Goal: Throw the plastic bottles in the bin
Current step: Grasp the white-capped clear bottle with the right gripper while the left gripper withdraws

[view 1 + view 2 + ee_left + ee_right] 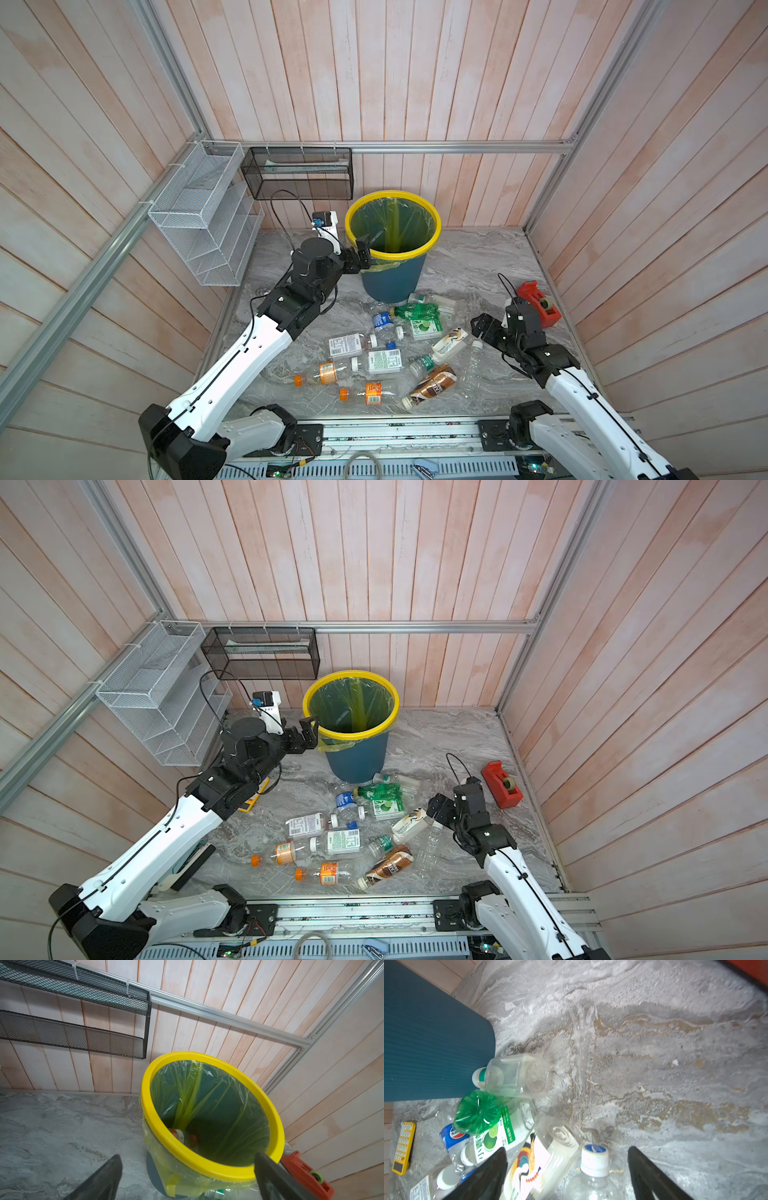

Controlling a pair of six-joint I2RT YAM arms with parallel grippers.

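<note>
Now we reckon the clear white-capped plastic bottle [591, 1178] light, crushable, best pinched at its stiff neck by the wide-spread right gripper [566, 1147].

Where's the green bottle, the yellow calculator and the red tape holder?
green bottle [417, 310]: in a top view, on the middle of its crumpled body.
yellow calculator [403, 1142]: right wrist view, on its keys.
red tape holder [549, 318]: in a top view, on its red base.

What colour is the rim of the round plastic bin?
Bright yellow rim, best in the left wrist view.
</note>
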